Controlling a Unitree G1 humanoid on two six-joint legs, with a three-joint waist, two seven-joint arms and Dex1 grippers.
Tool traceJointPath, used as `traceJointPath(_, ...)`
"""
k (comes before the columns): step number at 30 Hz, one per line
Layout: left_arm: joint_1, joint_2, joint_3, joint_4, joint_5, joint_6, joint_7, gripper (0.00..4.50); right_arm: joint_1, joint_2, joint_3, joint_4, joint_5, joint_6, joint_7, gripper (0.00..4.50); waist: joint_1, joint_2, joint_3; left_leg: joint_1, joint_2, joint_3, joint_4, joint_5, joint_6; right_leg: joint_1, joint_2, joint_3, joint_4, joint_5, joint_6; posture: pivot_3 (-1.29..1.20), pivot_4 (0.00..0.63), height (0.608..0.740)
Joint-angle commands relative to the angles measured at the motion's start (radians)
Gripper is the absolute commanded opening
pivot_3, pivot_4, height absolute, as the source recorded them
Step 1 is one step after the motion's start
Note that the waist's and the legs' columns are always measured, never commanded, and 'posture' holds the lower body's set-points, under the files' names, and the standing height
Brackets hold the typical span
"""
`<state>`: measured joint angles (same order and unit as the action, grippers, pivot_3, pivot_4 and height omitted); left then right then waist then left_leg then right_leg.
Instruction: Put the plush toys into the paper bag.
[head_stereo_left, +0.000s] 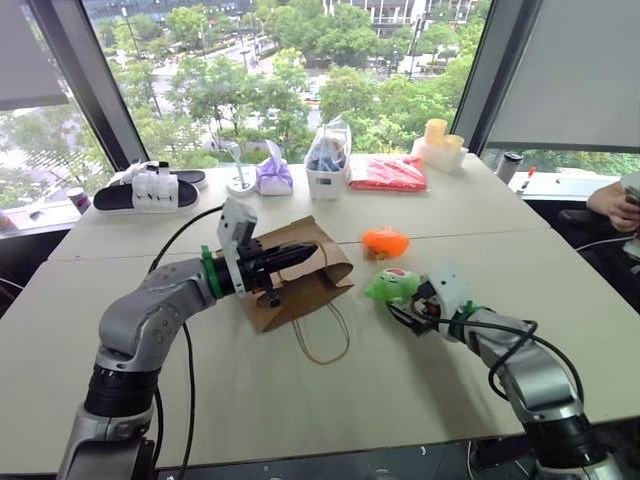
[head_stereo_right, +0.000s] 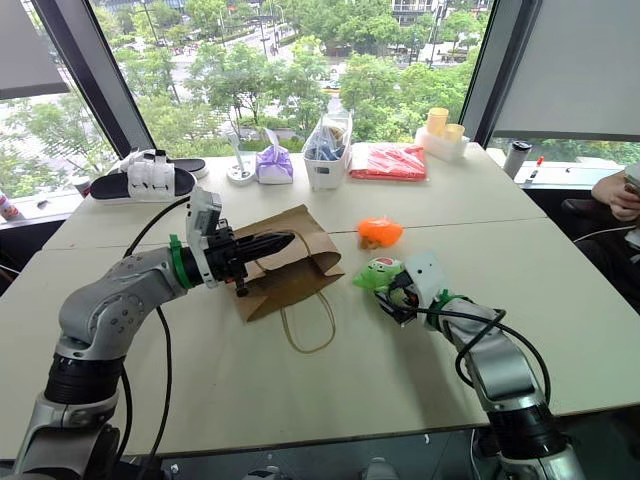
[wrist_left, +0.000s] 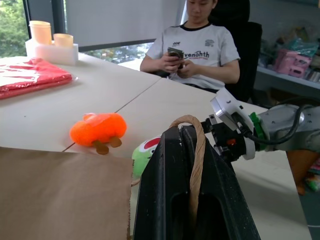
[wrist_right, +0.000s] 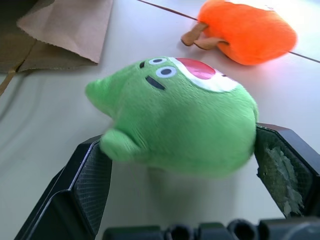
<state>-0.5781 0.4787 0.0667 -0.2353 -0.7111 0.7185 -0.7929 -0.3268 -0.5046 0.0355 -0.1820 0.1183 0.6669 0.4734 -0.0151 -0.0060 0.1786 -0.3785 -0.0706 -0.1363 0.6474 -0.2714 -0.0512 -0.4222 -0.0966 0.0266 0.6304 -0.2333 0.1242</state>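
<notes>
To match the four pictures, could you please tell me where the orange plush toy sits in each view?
Left eye: orange plush toy, centre-right, beyond the green plush toy.
Right eye: centre-right.
Left wrist: left of middle.
Right wrist: upper right.
Shared landmark: the green plush toy.

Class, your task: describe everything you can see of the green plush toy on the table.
The green plush toy is soft, fuzzy and rounded, with pointed ears, small white eyes with dark pupils, dark brows and a red-and-white mouth patch. It lies tilted on the pale table, between the open fingers of the right pincer. The orange plush toy lies apart behind it, and the paper bag lies to its side.
</notes>
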Motion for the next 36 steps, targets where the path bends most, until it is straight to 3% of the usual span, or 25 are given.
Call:
traceJointPath(1, -0.014, 0.012, 0.028, -0.026, -0.012, -0.007, 0.011, 0.00, -0.037, 0.015, 0.010, 0.023, -0.014, -0.046, -0.005, 4.22, 0.000, 0.000, 0.000, 0.000, 0.000, 0.000, 0.000, 0.000, 0.000, 0.000, 0.000, 0.000, 0.000, 0.000, 0.000, 0.00, 0.150, 0.740)
traceJointPath(3, -0.009, 0.014, 0.032, -0.031, -0.014, -0.008, 0.018, 0.00, -0.059, 0.033, 0.014, 0.054, -0.018, -0.067, -0.013, 3.63, -0.003, 0.000, 0.000, 0.000, 0.000, 0.000, 0.000, 0.000, 0.000, 0.000, 0.000, 0.000, 0.000, 0.000, 0.000, 0.00, 0.150, 0.740)
traceJointPath(10, -0.006, 0.021, 0.040, -0.032, -0.019, -0.008, 0.026, 0.00, -0.091, 0.055, 0.013, 0.089, -0.020, -0.083, -0.016, 0.03, -0.002, 0.000, 0.000, 0.001, 0.000, 0.000, 0.000, 0.000, 0.000, 0.000, 0.000, 0.000, 0.000, 0.000, 0.000, 0.00, 0.150, 0.740)
traceJointPath(20, -0.103, 0.021, 0.058, 0.027, -0.067, 0.036, 0.029, 0.00, 0.072, -0.058, -0.109, -0.448, 0.250, 0.193, 0.118, 0.03, 0.003, 0.000, 0.000, -0.002, -0.001, -0.002, 0.000, 0.000, 0.000, -0.001, 0.000, -0.001, -0.001, 0.000, 0.000, 0.00, 0.150, 0.740)
traceJointPath(24, -0.137, 0.023, 0.046, 0.059, -0.074, 0.047, 0.004, 0.00, 0.060, -0.027, -0.040, -0.539, 0.278, 0.258, 0.065, 0.03, -0.004, 0.000, 0.000, -0.001, 0.000, -0.001, 0.000, 0.000, 0.000, -0.001, 0.000, -0.001, 0.000, 0.000, 0.000, 0.00, 0.150, 0.740)
traceJointPath(29, -0.143, 0.005, 0.025, 0.056, -0.089, 0.070, -0.009, 0.00, -0.046, 0.151, 0.145, -0.332, 0.140, 0.167, -0.089, 0.03, -0.005, 0.000, 0.000, 0.000, 0.000, -0.001, 0.000, 0.000, -0.001, -0.001, 0.001, 0.000, 0.000, 0.000, 0.000, 0.00, 0.150, 0.740)
traceJointPath(36, -0.133, -0.018, 0.011, 0.023, -0.097, 0.087, 0.002, 0.00, -0.181, 0.297, 0.254, -0.064, 0.032, 0.011, -0.141, 0.03, -0.001, 0.000, 0.000, -0.002, 0.000, -0.001, 0.000, 0.001, -0.001, -0.002, 0.000, 0.000, 0.000, 0.000, 0.000, 0.00, 0.150, 0.740)
